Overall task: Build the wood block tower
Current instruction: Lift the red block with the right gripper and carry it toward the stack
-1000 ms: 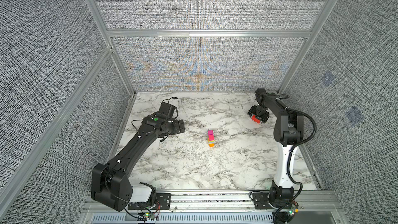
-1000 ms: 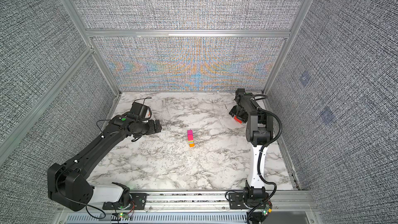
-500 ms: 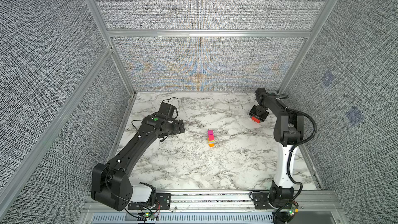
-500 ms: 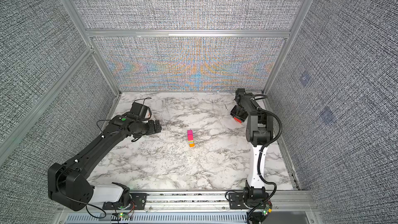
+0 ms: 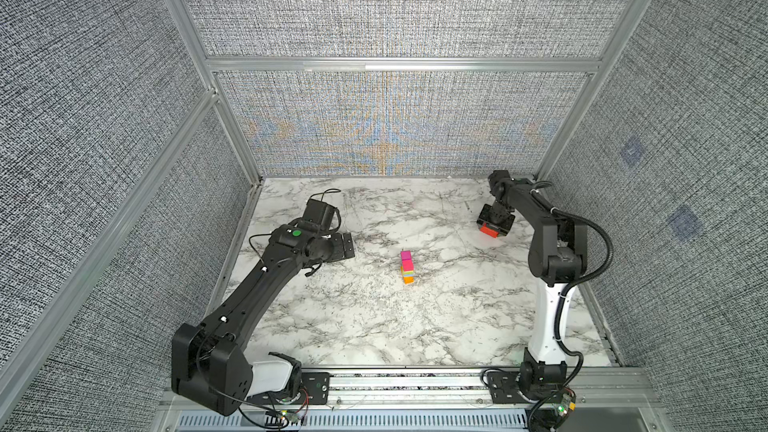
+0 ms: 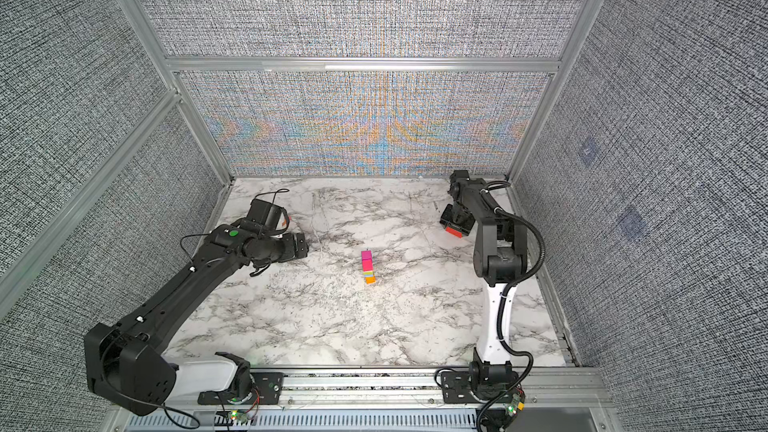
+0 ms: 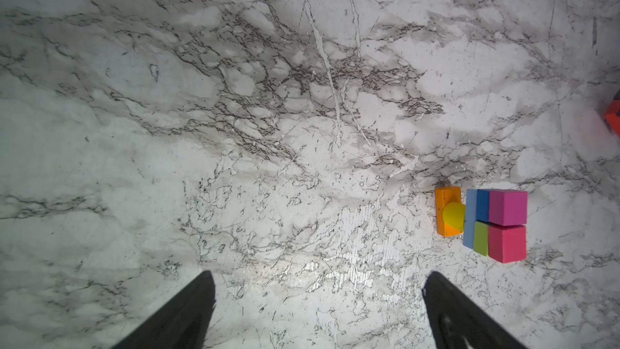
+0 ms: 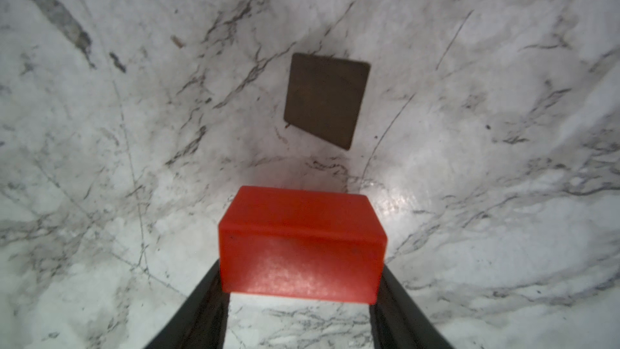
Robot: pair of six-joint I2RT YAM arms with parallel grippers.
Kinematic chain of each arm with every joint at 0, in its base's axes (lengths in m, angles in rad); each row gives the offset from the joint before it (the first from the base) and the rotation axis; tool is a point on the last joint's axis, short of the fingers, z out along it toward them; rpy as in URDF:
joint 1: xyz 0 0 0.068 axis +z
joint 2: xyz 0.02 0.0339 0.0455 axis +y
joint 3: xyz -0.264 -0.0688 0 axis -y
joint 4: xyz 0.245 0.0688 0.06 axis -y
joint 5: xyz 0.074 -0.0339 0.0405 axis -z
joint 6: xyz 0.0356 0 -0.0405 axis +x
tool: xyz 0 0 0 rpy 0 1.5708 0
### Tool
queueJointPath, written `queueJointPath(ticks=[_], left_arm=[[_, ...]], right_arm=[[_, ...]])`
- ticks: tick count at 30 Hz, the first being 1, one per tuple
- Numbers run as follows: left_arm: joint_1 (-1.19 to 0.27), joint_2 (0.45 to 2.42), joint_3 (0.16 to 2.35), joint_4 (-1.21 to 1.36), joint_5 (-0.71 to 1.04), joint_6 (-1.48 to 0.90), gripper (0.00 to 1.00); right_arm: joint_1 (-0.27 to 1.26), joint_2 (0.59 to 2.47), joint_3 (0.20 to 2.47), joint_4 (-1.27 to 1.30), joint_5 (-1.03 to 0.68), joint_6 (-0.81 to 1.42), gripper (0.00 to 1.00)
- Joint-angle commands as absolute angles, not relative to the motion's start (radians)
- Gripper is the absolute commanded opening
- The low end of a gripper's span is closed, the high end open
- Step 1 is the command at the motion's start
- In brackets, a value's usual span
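Right wrist view: r. gripper (image 8: 300, 276) grips red block (image 8: 302, 229); brown block (image 8: 327, 99) lies near on table (image 8: 100, 162).
L. gripper (image 7: 320, 273) is wide open and holds nothing, apart from tower (image 7: 483, 223).

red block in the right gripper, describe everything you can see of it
The red block is a smooth red-orange brick with softly rounded edges, seemingly painted wood. The right gripper is shut on its two ends. It sits low near the far right corner of the marble table, apart from the dark brown square; whether it touches the table is unclear.
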State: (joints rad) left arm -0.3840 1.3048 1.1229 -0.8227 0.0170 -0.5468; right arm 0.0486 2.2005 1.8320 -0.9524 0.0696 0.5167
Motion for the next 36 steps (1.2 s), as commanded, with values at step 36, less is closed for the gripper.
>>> queueJointPath(ticks=[36], left_arm=[[-0.383,1.237,1.022,-0.835,0.0,-0.627,0.99]], right_arm=[[0.559,1.841,1.855,-1.266,0.05,0.445,0.5]])
